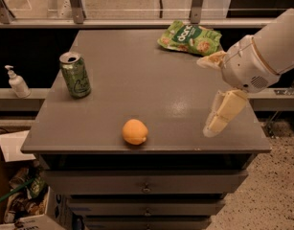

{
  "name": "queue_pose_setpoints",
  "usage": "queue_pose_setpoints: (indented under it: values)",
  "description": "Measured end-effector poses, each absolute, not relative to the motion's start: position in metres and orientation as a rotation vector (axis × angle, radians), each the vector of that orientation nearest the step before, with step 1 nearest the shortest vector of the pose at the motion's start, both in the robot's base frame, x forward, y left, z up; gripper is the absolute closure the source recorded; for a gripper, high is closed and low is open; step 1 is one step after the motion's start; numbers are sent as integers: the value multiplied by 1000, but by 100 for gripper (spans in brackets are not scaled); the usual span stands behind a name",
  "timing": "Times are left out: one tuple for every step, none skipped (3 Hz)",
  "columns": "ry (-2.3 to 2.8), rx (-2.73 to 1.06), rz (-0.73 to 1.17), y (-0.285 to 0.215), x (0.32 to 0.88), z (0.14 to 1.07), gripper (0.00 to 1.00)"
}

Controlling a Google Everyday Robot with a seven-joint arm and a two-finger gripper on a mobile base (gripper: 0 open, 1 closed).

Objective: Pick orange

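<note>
The orange [135,132] is small, round and pale orange. It lies near the front edge of the grey cabinet top [137,80], a little left of centre. My gripper [205,96] hangs over the right side of the top, well to the right of the orange and above the surface. Its two cream fingers are spread wide apart with nothing between them: one finger [224,112] points down and left, the other [211,60] points left. The white arm comes in from the upper right.
A green can [75,74] stands upright at the left of the top. A green snack bag [189,38] lies at the back right. A soap dispenser [16,82] stands on a ledge to the left. Drawers sit below; boxes stand on the floor at left.
</note>
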State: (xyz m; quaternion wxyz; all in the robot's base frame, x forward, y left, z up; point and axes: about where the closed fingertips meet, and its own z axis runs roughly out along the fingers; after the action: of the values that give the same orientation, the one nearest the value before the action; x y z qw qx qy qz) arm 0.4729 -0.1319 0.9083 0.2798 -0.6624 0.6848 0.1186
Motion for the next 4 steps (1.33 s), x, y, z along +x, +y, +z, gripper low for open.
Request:
queue_pose_setpoints:
  values:
    - [1833, -1765, 334, -133, 471, 908, 0]
    - [1801, -1707, 406, -122, 467, 894, 0]
    - [1733, -1640, 484, -95, 474, 884, 0]
    - [1673, -1593, 544, -69, 485, 877, 0]
